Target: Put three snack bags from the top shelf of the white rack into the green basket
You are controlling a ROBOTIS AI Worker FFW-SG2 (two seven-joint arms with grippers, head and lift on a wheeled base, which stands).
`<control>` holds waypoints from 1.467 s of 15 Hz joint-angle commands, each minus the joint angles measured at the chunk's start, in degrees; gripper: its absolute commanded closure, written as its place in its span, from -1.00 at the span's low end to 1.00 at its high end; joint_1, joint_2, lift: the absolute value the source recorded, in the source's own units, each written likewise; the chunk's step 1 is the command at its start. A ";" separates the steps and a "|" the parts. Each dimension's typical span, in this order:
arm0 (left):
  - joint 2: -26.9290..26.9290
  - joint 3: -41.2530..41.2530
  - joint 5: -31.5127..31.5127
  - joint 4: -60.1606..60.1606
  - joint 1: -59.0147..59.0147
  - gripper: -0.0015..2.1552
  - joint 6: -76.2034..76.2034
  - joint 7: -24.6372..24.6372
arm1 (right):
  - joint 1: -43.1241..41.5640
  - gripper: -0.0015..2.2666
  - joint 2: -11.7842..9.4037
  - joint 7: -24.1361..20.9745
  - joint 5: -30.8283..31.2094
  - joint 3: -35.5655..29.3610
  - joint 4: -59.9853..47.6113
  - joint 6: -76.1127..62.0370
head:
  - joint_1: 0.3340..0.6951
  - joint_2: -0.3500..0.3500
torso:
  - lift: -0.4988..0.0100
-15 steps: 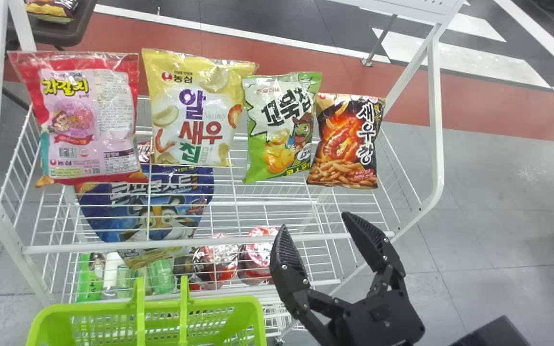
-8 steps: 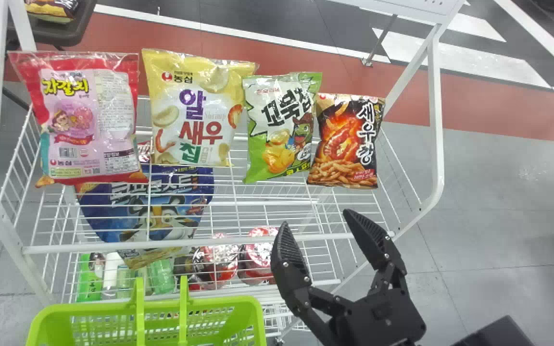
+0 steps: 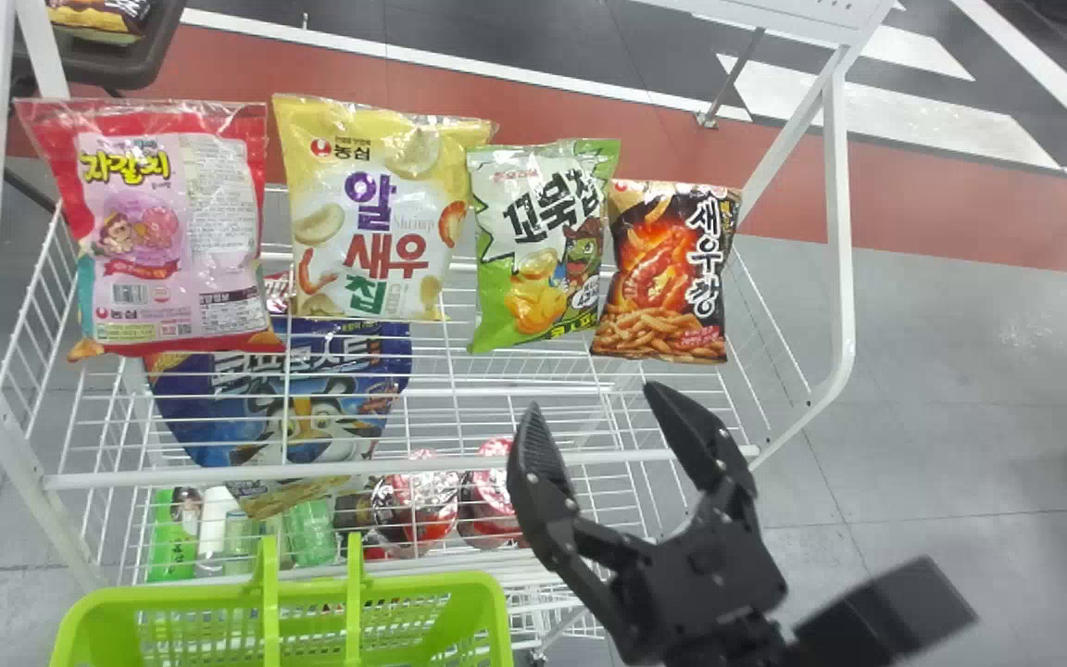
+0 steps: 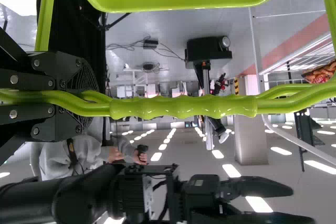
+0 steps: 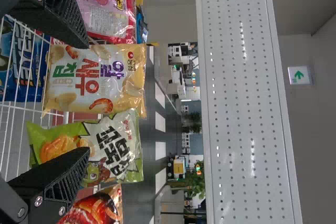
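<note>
Gaping, ridged right jaws, perhaps rubbery, face glossy snack bags (image 3: 367,222).

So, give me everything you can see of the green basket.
The green basket is bright green and looks like plastic, with a smooth rim, rounded corners and walls cut with narrow slots. In the head view it sits low and to the robot's left, in front of the white rack. Its long handle has a wavy, ribbed grip, and the left gripper is closed on one end. I see no snack bag in the visible part of its inside.
</note>
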 commanded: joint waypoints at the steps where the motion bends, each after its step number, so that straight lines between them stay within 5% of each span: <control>1: 0.01 -0.08 -0.28 0.04 -0.08 1.00 0.00 0.09 | -7.79 -0.89 -0.36 0.42 0.23 3.25 1.95 7.71 | 1.00 -1.00 | 0.96; 5: 0.71 0.10 -0.45 0.21 -0.17 1.00 0.00 0.01 | -23.79 -0.89 -0.19 1.29 0.59 10.72 12.59 14.39 | 1.00 -0.91 | 0.96; 9: 0.80 -0.16 -0.54 0.91 -0.78 1.00 0.18 0.27 | -38.47 -0.89 2.80 1.12 1.82 18.63 24.27 20.54 | 1.00 -0.27 | 0.96; 12: 0.89 -0.43 -0.54 2.41 -1.66 1.00 0.00 0.09 | -48.05 -0.89 7.11 1.21 1.90 21.35 34.03 21.77 | 1.00 0.09 | 0.96; 14: 0.89 -0.34 -0.45 2.67 -1.75 1.00 0.00 -0.17 | -53.85 -0.89 7.86 1.03 1.82 21.79 40.80 22.48 | 1.00 0.23 | 0.96; 18: 0.98 0.98 0.51 4.08 -2.45 1.00 -0.18 -0.78 | -62.28 -0.88 7.86 1.38 0.67 21.79 51.87 22.48 | 1.00 0.29 | 0.96; 22: 2.29 0.80 1.83 5.84 -4.91 1.00 0.18 -0.78 | -64.57 -0.61 7.86 4.90 0.15 21.79 53.37 23.35 | 1.00 0.31 | 0.96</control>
